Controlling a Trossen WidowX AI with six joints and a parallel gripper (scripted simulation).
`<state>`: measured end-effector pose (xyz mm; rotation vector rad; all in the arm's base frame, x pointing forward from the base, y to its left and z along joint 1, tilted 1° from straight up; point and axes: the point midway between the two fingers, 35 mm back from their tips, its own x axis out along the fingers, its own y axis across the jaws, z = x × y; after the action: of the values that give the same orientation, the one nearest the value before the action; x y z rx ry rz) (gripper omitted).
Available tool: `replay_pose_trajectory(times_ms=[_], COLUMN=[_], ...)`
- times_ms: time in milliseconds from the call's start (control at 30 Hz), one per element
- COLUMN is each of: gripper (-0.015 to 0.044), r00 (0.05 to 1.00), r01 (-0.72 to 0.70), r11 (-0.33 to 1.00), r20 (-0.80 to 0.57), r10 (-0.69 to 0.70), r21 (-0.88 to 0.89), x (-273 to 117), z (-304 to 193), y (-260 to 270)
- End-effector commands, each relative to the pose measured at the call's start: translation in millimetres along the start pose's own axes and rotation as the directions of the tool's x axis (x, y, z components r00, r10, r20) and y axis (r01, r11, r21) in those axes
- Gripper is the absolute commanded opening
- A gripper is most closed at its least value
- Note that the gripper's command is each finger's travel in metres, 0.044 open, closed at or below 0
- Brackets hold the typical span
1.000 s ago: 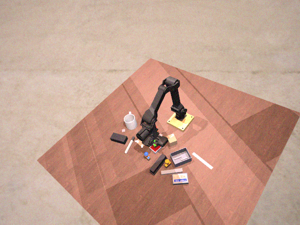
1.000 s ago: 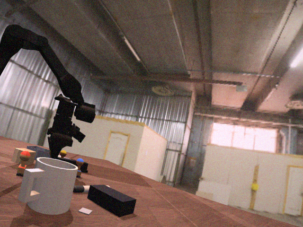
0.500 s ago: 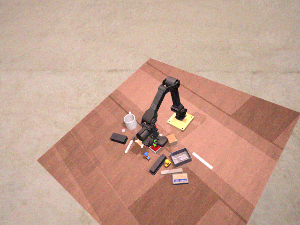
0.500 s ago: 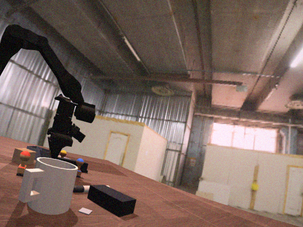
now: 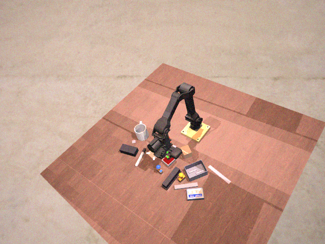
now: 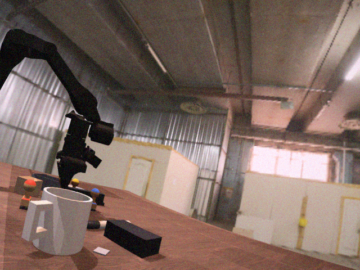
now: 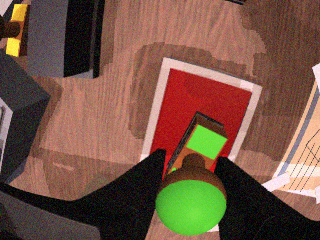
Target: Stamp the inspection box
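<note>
My gripper (image 7: 191, 160) (image 6: 66, 186) is shut on the green-knobbed stamp (image 7: 191, 207) (image 5: 167, 156), gripping it below the round knob. The stamp stands over the red ink pad (image 7: 205, 90) (image 5: 168, 160), its base within the pad's pale rim in the wrist view. Its underside is hidden, so contact with the ink cannot be made out. The card (image 7: 304, 145) (image 5: 151, 155) lies beside the pad, at the right edge of the wrist view, with white strips at its edges. Only part of it shows, and no box or print can be read on it.
A blue-knobbed stamp (image 5: 158, 166) (image 6: 95, 192) and a yellow-knobbed one (image 5: 181, 175) stand near the pad, with a black bar (image 5: 170, 178) between them. An orange-knobbed stamp (image 6: 29, 185), grey tray (image 5: 195, 170), block (image 5: 186, 151), marker (image 5: 140, 158) and mug (image 5: 141, 132) stand around.
</note>
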<state>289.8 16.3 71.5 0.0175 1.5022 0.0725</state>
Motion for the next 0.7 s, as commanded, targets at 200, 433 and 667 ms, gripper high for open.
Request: replay_pose_trajectory(times_ms=[200,433,667], gripper=[0.0000,0.0000,0.0000], r00=[1.000,1.000,1.000], r01=[-0.004,-0.004,-0.004], r11=[1.000,1.000,1.000], r20=[0.002,0.002,0.003], r10=[0.004,0.004,0.004], r21=[0.000,0.000,0.000], x=[-6.2,-17.3,-28.5], z=[1.0,2.2,2.8], y=[1.1,1.9,2.8])
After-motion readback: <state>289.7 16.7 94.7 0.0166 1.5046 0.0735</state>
